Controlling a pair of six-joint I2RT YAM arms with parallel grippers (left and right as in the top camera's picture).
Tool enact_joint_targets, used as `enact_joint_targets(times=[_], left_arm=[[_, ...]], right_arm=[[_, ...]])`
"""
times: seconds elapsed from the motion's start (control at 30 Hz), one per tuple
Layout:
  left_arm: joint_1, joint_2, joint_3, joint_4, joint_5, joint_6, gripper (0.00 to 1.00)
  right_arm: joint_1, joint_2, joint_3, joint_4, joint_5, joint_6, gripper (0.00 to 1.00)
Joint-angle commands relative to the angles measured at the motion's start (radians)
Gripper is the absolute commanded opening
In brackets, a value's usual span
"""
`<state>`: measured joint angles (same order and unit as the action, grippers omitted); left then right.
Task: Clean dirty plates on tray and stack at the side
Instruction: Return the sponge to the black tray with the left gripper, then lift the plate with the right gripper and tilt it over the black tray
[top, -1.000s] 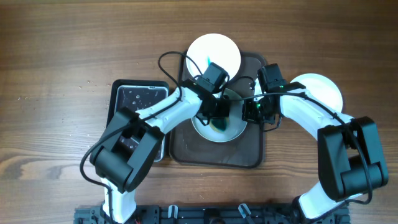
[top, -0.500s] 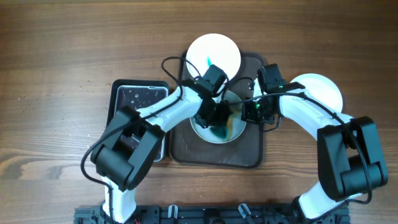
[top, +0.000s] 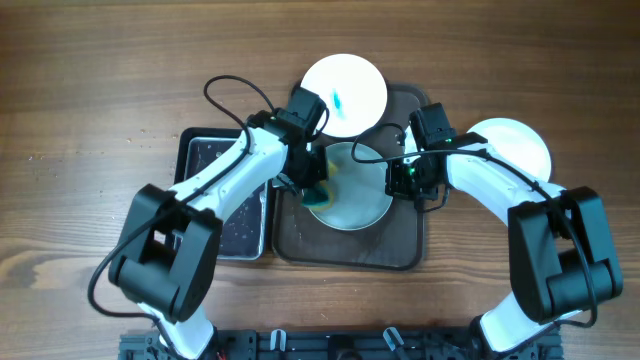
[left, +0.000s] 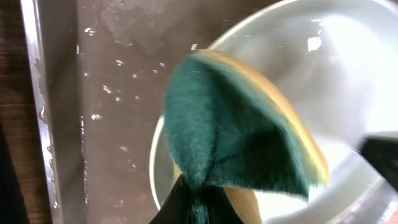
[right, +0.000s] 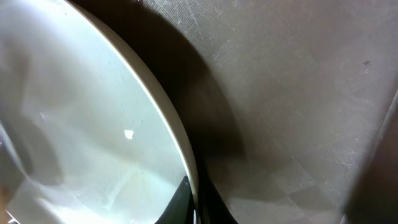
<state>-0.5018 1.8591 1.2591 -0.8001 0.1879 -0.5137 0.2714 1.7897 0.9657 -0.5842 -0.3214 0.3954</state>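
On the brown tray (top: 350, 252), the left tool (left: 198, 204) is clamped on a green-and-yellow sponge (left: 236, 137) at the left rim of the near plate (top: 355, 200), while the right tool (right: 194, 200) pinches that plate's right rim. Left of the tray sits a wet black bin (top: 225, 215), and to its right a clean side plate (top: 520, 145) rests on the table (top: 100, 80). Farthest, the far plate (top: 345, 95), smeared blue-green, overlaps the tray's far edge.
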Motion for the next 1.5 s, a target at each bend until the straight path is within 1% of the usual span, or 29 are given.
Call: enact_joint_targets(times=[0.0,0.07,0.1,0.17,0.23,0.3,0.37,0.47,0.57,0.6,0.63,0.73,0.8,0.87,0.9,0.97,1.03,1.13,1.17,1.2,1.23,1.3,1.37,1.4,1.47], left_arm=[[0.044,-0.122,-0.009,-0.01,0.167,0.004,0.04],[0.076,-0.18,-0.009,-0.031,0.175,0.0,0.04],[0.106,-0.224,-0.009,-0.052,0.147,0.0,0.04],[0.159,-0.285,-0.009,-0.104,0.054,0.001,0.04],[0.221,-0.331,-0.009,-0.187,-0.112,0.002,0.04],[0.269,-0.336,-0.016,-0.253,-0.26,0.013,0.04],[0.29,-0.331,-0.051,-0.262,-0.306,0.012,0.04],[0.301,-0.331,-0.183,-0.177,-0.317,0.012,0.04],[0.313,-0.33,-0.346,-0.004,-0.365,0.012,0.04],[0.319,-0.329,-0.374,0.028,-0.365,0.011,0.04],[0.329,-0.327,-0.406,0.066,-0.356,0.011,0.13],[0.344,-0.329,-0.42,0.085,-0.319,0.012,0.22],[0.345,-0.338,-0.393,0.058,-0.282,0.012,0.3],[0.355,-0.348,-0.342,0.002,-0.228,0.012,0.38],[0.369,-0.356,-0.295,-0.047,-0.205,0.012,0.4],[0.393,-0.37,-0.228,-0.119,-0.193,0.012,0.43],[0.429,-0.396,-0.15,-0.192,-0.188,0.012,0.54],[0.484,-0.441,-0.089,-0.241,-0.188,0.012,0.66],[0.508,-0.462,-0.074,-0.247,-0.188,0.012,0.72],[0.528,-0.48,-0.068,-0.247,-0.188,0.012,0.82],[0.547,-0.497,-0.066,-0.243,-0.188,0.012,1.0],[0.59,-0.531,-0.066,-0.24,-0.188,0.012,1.0],[0.626,-0.551,-0.066,-0.24,-0.188,0.012,1.0],[0.653,-0.56,-0.066,-0.24,-0.188,0.012,1.0],[0.673,-0.562,-0.066,-0.241,-0.188,0.012,1.0]], right_arm=[[-0.005,0.049,-0.024,-0.009,0.077,-0.002,0.04],[-0.005,0.049,-0.024,-0.009,0.077,-0.003,0.04],[-0.005,0.049,-0.024,-0.008,0.077,-0.003,0.04],[-0.005,0.049,-0.024,-0.008,0.077,-0.003,0.04],[-0.005,0.049,-0.024,-0.008,0.077,-0.005,0.04],[-0.005,0.049,-0.024,-0.008,0.072,-0.013,0.04],[-0.005,0.049,-0.024,-0.008,0.068,-0.02,0.04],[-0.005,0.049,-0.024,-0.008,0.058,-0.028,0.04],[-0.005,0.049,-0.024,-0.008,0.058,-0.029,0.04],[-0.005,0.049,-0.024,-0.008,0.058,-0.03,0.04],[-0.005,0.049,-0.024,-0.008,0.058,-0.03,0.04],[-0.005,0.049,-0.024,-0.007,0.058,-0.029,0.04],[-0.005,0.049,-0.024,0.012,0.058,-0.031,0.04],[-0.007,0.049,-0.015,0.037,0.058,-0.085,0.04],[-0.01,0.045,0.007,0.005,0.058,-0.108,0.04],[-0.011,0.032,0.06,-0.081,0.059,-0.108,0.04],[-0.011,-0.008,0.127,-0.164,0.058,-0.107,0.04],[-0.006,-0.078,0.222,-0.28,0.027,-0.122,0.04],[-0.001,-0.098,0.252,-0.314,0.011,-0.136,0.04],[0.007,-0.114,0.283,-0.348,0.005,-0.143,0.04],[0.021,-0.128,0.321,-0.387,0.006,-0.148,0.04],[0.065,-0.133,0.411,-0.47,0.006,-0.158,0.04],[0.116,-0.133,0.458,-0.501,0.007,-0.156,0.04],[0.177,-0.125,0.494,-0.513,0.014,-0.13,0.04],[0.246,-0.095,0.535,-0.512,0.029,-0.096,0.04]])
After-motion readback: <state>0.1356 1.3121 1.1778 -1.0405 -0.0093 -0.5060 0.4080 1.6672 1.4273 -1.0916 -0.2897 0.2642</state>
